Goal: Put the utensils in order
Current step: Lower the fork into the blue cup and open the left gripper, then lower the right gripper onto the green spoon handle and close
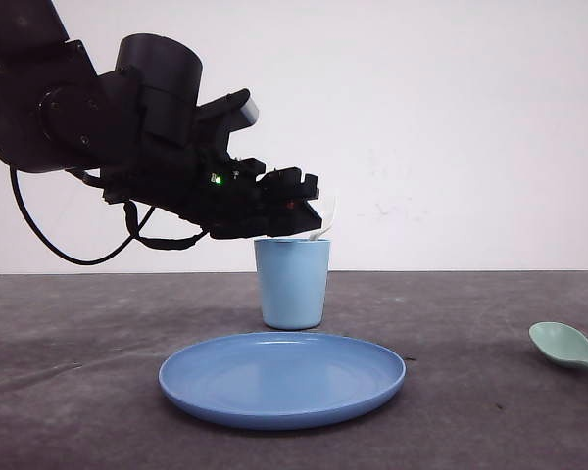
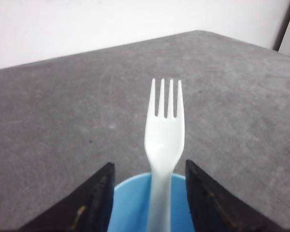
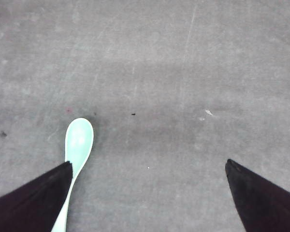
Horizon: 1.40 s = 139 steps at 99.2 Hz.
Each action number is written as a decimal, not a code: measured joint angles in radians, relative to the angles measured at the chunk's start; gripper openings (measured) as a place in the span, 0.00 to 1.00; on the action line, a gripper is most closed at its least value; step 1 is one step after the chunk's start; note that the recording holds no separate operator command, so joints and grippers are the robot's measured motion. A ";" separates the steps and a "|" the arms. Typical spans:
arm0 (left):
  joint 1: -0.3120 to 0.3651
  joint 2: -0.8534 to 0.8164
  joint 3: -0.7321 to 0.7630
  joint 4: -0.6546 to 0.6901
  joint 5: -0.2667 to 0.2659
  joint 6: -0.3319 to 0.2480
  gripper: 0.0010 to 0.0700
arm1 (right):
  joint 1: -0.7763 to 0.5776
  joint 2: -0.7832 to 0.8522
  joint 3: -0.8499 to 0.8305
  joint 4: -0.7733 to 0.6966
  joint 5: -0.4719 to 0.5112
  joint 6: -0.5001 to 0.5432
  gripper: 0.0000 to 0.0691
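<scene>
The left claw (image 1: 309, 211) hangs just above the rim of the light blue cup (image 1: 292, 284), and in the left wrist view its 2 dark fingers (image 2: 94, 200) stand spread on either side of the white fork (image 2: 163, 145), with a clear gap between each finger and the handle. The fork stands in the cup with its 4 tines up; from the front, just a pale sliver of it (image 1: 325, 217) shows past the claw, and the cup hides the rest. I cannot tell how deep the handle goes, since the cup's wall covers it. The blue plate (image 1: 282, 380) lies in front of the cup, near it but apart, with open grey desk (image 1: 78, 372) on both sides. The mint-green spoon (image 1: 566, 348) lies far off at the right edge of the front view, its handle cut off there. In the right wrist view the right claw (image 3: 147, 193) is spread wide above the desk, and the spoon (image 3: 78, 142) lies bowl up beside one dark finger (image 3: 31, 200), its handle running down along that finger and out of frame; whether they touch is unclear.
</scene>
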 joint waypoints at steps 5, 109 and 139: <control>0.000 -0.001 0.000 0.000 0.000 0.000 0.39 | 0.000 0.000 0.000 0.000 0.000 0.000 0.92; 0.364 -0.920 -0.002 -1.210 -0.131 -0.103 0.39 | 0.178 0.360 0.000 0.146 -0.082 0.089 0.92; 0.440 -1.054 -0.080 -1.354 -0.131 -0.058 0.39 | 0.262 0.509 0.000 0.220 -0.027 0.162 0.86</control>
